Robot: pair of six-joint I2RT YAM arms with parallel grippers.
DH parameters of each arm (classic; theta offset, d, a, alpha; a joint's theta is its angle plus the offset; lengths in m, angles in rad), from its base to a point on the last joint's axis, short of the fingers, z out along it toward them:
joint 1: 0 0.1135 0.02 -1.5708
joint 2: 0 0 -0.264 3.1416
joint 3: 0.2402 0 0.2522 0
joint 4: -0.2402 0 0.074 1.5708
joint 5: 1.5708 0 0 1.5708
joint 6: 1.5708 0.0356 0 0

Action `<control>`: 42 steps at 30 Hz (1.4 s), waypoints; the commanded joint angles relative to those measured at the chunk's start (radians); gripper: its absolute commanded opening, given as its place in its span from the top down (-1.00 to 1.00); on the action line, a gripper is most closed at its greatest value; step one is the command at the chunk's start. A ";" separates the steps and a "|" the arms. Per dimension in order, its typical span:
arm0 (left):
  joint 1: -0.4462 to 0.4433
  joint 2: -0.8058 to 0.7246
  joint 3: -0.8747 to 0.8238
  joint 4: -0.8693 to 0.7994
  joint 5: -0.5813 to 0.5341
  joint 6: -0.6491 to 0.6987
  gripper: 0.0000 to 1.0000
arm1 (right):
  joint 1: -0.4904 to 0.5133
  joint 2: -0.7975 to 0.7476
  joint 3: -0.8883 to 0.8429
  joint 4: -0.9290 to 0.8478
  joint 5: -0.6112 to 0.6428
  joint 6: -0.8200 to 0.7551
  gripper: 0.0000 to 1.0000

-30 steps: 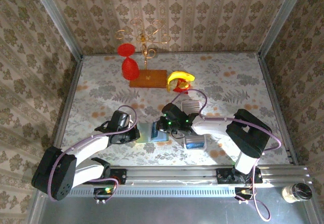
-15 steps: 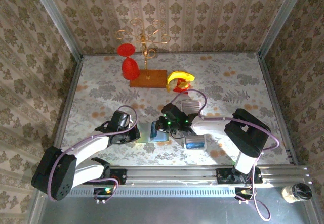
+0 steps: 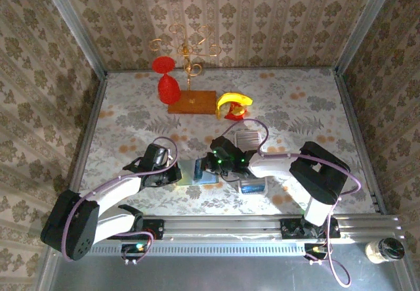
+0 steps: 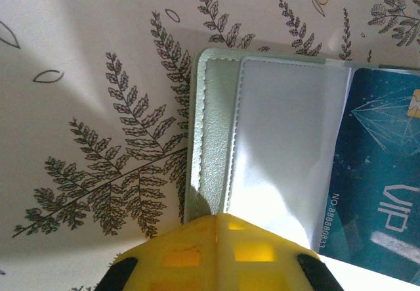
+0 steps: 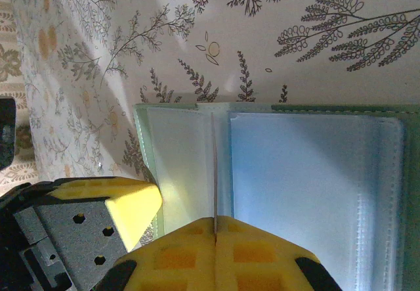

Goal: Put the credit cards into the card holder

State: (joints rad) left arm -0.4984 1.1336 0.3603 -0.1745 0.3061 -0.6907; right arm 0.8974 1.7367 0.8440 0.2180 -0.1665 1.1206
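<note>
Fern-print tablecloth (image 3: 295, 107), with the card holder (image 4: 213, 107) lying open and flat at the near middle, between both arms. Right gripper (image 5: 214, 228) is clamped on a blue credit card (image 4: 384, 173). The card stands on edge along the holder's centre fold, long axis parallel to it. Left gripper (image 4: 216, 222) has its fingers together, tip down on the holder's left half, apparently pinning it. The clear pocket (image 4: 289, 153) sits just beside the card, on the left gripper's side. My read: tip the card flat and slide it that way. I can't make out the pocket mouth.
</note>
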 commanded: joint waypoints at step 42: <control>-0.017 0.018 -0.026 -0.017 -0.016 0.010 1.00 | -0.010 0.092 -0.055 0.213 -0.157 0.069 1.00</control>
State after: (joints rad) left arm -0.5037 1.1336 0.3599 -0.1738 0.2985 -0.6907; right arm 0.8848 1.8080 0.7910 0.4179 -0.2783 1.2079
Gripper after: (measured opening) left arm 0.050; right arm 0.044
